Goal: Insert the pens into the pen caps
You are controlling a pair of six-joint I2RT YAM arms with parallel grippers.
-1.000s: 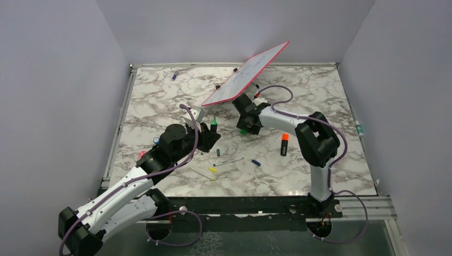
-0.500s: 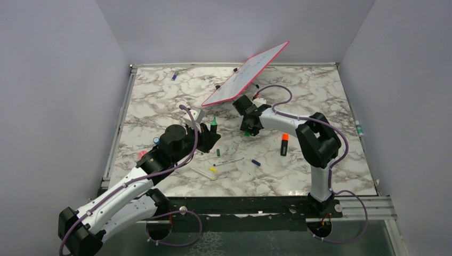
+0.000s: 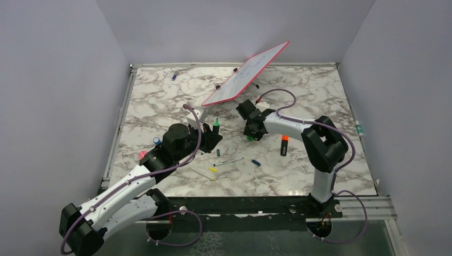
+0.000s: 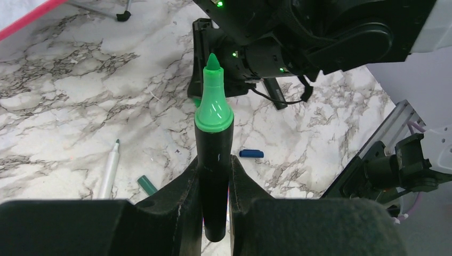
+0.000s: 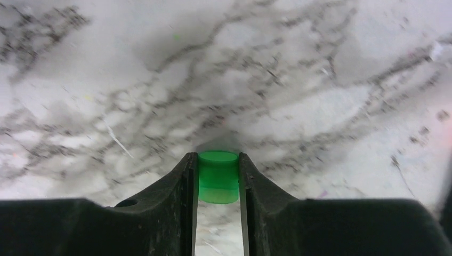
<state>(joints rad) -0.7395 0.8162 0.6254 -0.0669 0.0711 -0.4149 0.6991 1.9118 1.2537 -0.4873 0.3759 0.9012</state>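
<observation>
The task is at its beginning: no pen here shows as freshly capped, but the first pair is in hand. The left gripper [image 4: 213, 178] is clenched on the green highlighter [image 4: 213, 120] and holds it upright by the lower barrel, with the tip free and pointing up. The right gripper [image 5: 217, 160] is low over the table [image 3: 160, 101], and its fingers press on both sides of the green cap [image 5: 217, 178]. I cannot tell if the cap rests on the surface or is just above it. In the top view, pen and cap are apart, so what remains for them is, in my judgement, to bring them together in one line and push.

After that more things wait on the table: an orange highlighter [image 3: 284, 144], a white pen [image 3: 229, 160] and a blue cap [image 3: 256, 162]. Whether the orange one has its cap on, I cannot tell.

The green highlighter has a thick, round, matte black barrel with a few pale scratches. Above it is a glossy green collar that narrows to a small wedge tip. The green cap is a short cylinder of smooth plastic with a flat end. The fingers of both grippers are dull black with flat inner faces. The table is smooth, white with grey marble veins, and a whiteboard [image 3: 245, 74] with a pink frame stands tilted at the far side.
</observation>
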